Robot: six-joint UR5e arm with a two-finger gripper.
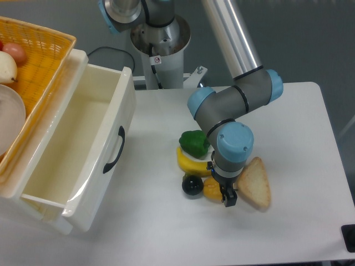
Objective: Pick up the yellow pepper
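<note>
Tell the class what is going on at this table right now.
A robot arm has its pincer down on the yellow pepper, which sits on the white table between a black ball and a bread slice. A banana and a green pepper lie just behind. The pincer is open, so there is no grasp yet. The pepper is not yet lifted.

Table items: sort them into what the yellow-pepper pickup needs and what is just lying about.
Part of the job:
- yellow pepper, partly hidden under the arm
- tool, down at the pepper; open, not gripping yet

Just lying about:
- banana
- green pepper
- black ball
- bread slice
- white drawer
- yellow basket
</note>
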